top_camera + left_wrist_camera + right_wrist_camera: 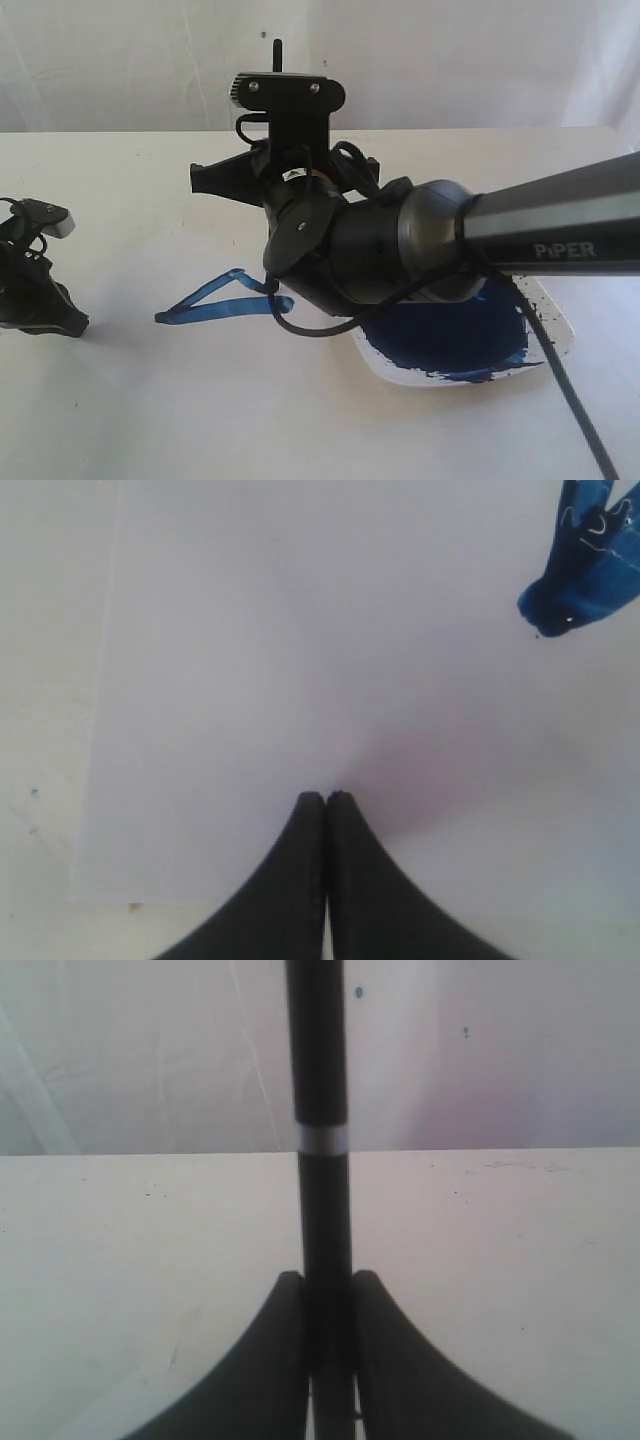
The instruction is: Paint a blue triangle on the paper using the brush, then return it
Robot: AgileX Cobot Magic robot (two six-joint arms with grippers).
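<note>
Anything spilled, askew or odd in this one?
Nothing spilled or damaged. The triangle is streaky and lopsided, one end hidden behind the arm. Paint in the dish is smeared out to the front rim.

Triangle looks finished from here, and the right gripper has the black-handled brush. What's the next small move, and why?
Probably carry the thin black-handled paintbrush toward the white square dish and lower it there. The streaky blue triangle outline looks closed, and the right gripper is clamped on the brush.
</note>
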